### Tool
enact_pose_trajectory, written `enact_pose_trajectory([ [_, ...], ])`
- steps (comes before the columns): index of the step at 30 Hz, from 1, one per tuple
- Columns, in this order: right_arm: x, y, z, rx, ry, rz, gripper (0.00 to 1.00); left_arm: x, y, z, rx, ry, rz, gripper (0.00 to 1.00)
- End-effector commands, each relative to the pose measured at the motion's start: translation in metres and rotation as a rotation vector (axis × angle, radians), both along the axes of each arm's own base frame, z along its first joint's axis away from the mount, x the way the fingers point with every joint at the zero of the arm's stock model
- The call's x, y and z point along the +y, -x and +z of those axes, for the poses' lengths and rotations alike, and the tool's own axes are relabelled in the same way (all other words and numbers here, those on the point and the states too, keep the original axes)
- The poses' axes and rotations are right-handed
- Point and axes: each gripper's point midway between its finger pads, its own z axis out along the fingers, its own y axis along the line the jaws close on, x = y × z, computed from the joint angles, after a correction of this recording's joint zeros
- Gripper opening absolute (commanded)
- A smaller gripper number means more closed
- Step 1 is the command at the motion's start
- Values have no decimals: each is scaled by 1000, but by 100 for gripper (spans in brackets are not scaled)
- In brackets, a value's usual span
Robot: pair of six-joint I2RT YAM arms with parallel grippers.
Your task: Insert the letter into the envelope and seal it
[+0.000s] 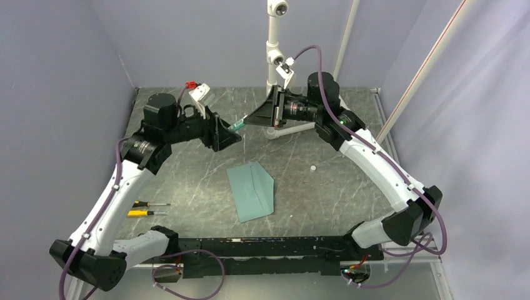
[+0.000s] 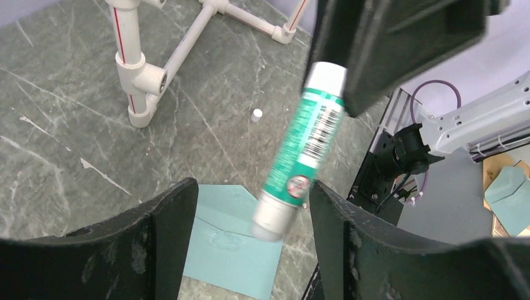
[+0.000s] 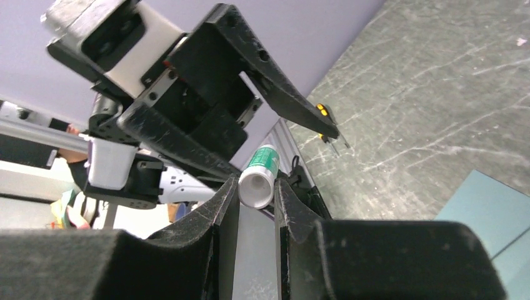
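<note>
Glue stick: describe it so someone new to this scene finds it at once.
Above the grey table, near the white pipe stand, the two grippers meet in mid-air. The glue stick is the green-and-white tube pinched at one end by the right gripper, pointing towards the open left gripper. Unlike the flat teal envelope below, it hangs clear of the table.

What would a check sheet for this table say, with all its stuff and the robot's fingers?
Surface: dark marbled tabletop.
Job's things: teal envelope lies flat mid-table; letter not seen.
Clutter: two screwdrivers at left; small white cap.
Fingers: right fingers clamp a green glue stick in the air; left fingers spread open around its other end.
Cables: purple cables run along both arms, none on the envelope.
Surroundings: white pipe stand at back; lilac walls.
</note>
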Motion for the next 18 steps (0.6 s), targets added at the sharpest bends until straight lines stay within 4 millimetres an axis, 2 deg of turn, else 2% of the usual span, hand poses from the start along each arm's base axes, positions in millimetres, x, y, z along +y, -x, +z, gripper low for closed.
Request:
enact_pose_trajectory([
  [1, -4, 16, 32, -66, -100, 89, 11, -6, -1, 24, 6, 41, -16, 65],
  [4, -4, 17, 32, -64, -101, 99, 11, -13, 10, 25, 24, 56, -107, 55],
  [7, -4, 15, 28, -51, -93, 102, 11, -14, 13, 20, 22, 52, -122, 49],
  [18, 1, 11, 19, -22, -63, 122, 10, -11, 28, 22, -43, 46, -175, 49],
])
